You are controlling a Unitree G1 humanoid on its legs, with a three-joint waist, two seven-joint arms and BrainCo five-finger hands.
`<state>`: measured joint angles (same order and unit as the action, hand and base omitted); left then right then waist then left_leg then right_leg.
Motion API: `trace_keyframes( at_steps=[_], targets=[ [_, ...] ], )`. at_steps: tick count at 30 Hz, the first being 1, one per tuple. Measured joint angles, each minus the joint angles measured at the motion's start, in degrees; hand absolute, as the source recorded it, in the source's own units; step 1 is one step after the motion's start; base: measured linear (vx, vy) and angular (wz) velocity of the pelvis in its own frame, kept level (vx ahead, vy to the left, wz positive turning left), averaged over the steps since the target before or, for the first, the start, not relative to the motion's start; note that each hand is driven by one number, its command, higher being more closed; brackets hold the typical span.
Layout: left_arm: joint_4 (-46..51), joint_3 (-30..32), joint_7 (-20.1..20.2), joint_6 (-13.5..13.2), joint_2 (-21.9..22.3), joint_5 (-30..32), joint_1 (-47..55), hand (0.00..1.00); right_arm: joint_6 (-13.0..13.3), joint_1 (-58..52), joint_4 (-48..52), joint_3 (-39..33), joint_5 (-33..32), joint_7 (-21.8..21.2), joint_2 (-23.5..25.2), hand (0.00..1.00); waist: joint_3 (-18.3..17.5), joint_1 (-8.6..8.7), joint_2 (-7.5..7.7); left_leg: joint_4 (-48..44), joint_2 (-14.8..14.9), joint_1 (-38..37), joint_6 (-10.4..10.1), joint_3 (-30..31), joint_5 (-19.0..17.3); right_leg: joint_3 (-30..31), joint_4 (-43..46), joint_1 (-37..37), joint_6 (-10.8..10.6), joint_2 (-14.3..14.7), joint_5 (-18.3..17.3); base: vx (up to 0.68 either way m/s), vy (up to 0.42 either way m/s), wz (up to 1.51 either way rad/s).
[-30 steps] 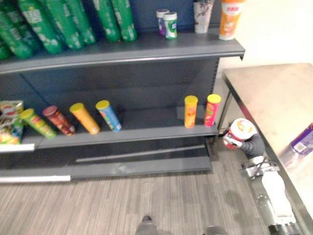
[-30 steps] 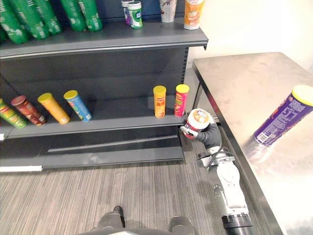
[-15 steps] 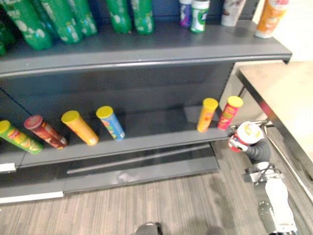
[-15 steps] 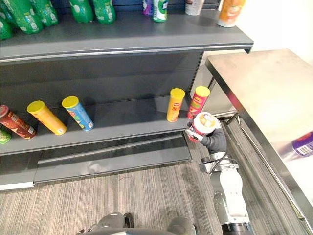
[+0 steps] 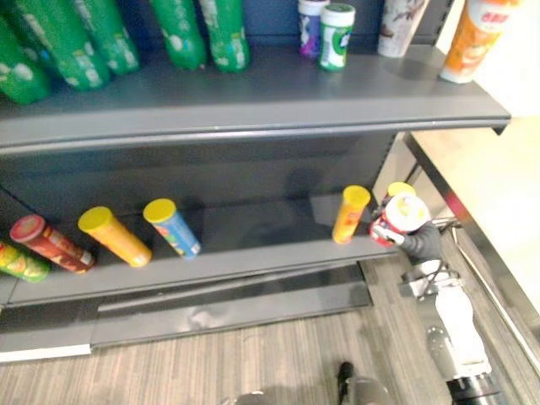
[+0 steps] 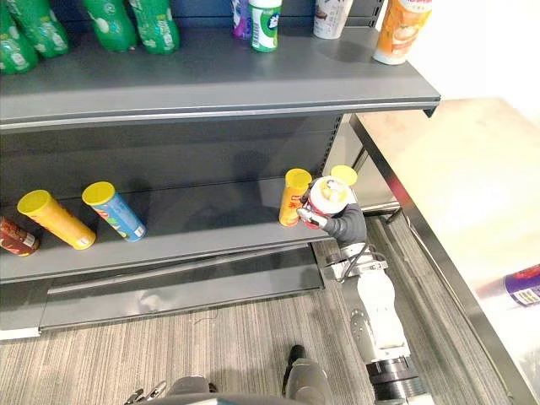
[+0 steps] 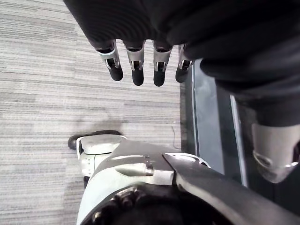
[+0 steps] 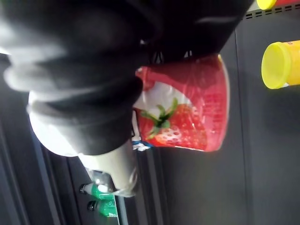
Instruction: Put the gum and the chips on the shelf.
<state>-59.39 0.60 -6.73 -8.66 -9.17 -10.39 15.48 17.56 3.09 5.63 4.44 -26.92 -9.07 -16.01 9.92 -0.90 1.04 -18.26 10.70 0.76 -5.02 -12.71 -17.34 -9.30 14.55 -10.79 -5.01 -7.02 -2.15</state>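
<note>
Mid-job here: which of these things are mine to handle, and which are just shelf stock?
Job:
- red strawberry-print cup, held in the right hand
- lower shelf
- probably the purple tube on the table

Lying about:
- chip tubes
- green bottles
- gum bottles
- orange cup
- left hand, idle

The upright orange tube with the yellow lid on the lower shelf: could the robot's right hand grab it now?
Probably not: the right hand is close beside the orange tube, but it is full, its fingers curled round a red strawberry cup.
</note>
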Motion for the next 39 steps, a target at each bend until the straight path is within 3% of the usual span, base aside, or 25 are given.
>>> trace_keyframes(
  at_steps=[3,8,16,23,26,30,39],
  targets=[
    [-0.06,0.33,-1.02,0.46,0.62,0.37,0.02,0.0,-0.76,-0.07,0.03,0.31,-0.16,-0.25,-0.03,1.0,-0.05,-0.09,-0.01,2.33,1.06,-1.92,-1.77,0.87,1.32,-1.27,-1.33,2.12,0.36,1.16,-0.22,0.04,-0.112,0.15],
    [-0.51,1.73,-2.09,0.38,1.36,0.47,0.04,0.0,-3.13,-1.34,0.05,1.19,-0.69,-2.82,0.02,1.0,-0.92,-0.1,-0.39,8.18,0.71,-3.2,-2.35,0.59,5.06,-1.83,-7.11,3.61,0.79,1.89,2.37,0.01,-0.026,0.04],
    [-1.1,1.99,-2.13,0.06,1.83,0.5,0.08,0.0,-5.36,-2.86,0.05,2.83,-0.49,-5.9,0.02,1.0,-2.55,0.59,-1.49,13.01,0.14,-4.93,-2.88,-1.18,7.95,-1.91,-12.58,5.39,0.85,2.18,5.45,0.0,0.0,-0.03],
    [-1.09,1.86,-1.61,0.46,1.62,2.21,0.02,0.0,-8.04,-2.73,0.17,2.93,0.05,-7.0,-1.99,1.0,-3.35,0.8,-1.05,15.28,-0.35,-6.41,-3.09,-2.55,8.78,-1.13,-12.79,5.55,0.64,2.05,5.64,-0.01,0.001,-0.05],
    [-0.99,1.86,-1.43,0.49,1.38,2.2,-0.09,0.0,-10.97,-2.15,0.17,2.67,0.01,-6.95,-3.63,1.0,-3.37,0.98,-1.0,16.79,-0.81,-7.73,-3.11,-2.95,9.52,-0.96,-12.89,6.06,0.55,1.86,5.7,0.0,0.0,0.0],
    [-1.0,1.89,0.54,0.81,0.28,2.71,-0.28,0.0,-13.99,-1.98,-0.54,-1.38,0.01,-5.96,-5.58,1.0,-3.46,1.03,-0.8,17.86,-1.44,-7.89,-2.95,-3.46,9.89,-0.63,-13.67,6.09,0.18,1.42,6.47,0.0,0.005,-0.01],
    [-0.93,1.99,2.29,2.62,-0.73,5.22,-0.02,0.0,-14.96,-3.51,-6.6,-16.7,-0.05,0.11,-8.36,1.0,-3.65,2.73,-0.27,18.27,-1.77,-9.83,-2.99,-8.55,9.82,2.27,-13.77,6.03,-0.08,1.72,6.64,0.02,0.017,-0.16]
  ],
)
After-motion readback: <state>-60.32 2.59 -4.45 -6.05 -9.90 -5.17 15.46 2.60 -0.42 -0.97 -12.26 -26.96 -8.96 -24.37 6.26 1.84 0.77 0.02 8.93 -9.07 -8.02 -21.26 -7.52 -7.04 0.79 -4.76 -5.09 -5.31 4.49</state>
